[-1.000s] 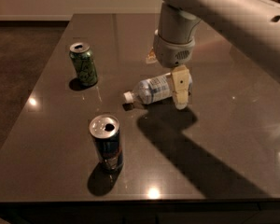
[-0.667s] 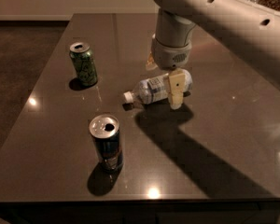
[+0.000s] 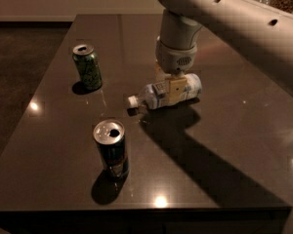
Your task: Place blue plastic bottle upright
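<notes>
Jaws first: I cannot tell whether mine are clenching or hanging loose, since my gripper (image 3: pixel 167 86) is sitting low over the middle of the blue plastic bottle (image 3: pixel 147 95) and covering part of it.

Far left, a green can (image 3: pixel 87 66) is standing upright, its patterned metal wall catching dull light. Nearer the front edge, a dark can (image 3: pixel 111 147) is standing too, its silver top showing an open mouth.

Next, the bottle is lying on its side near the centre of the table (image 3: pixel 53 130), well apart from both cans. Its long axis is running left to right, rising slightly away from the camera. The white cap (image 3: pixel 132 101) is pointing left and the rounded base right. The body is looking clear and smooth, with a pale blue-white label.

Above it, my pale, rounded arm (image 3: pixel 224 18) is reaching in from the upper right, throwing a broad shadow across the glossy dark tabletop.
</notes>
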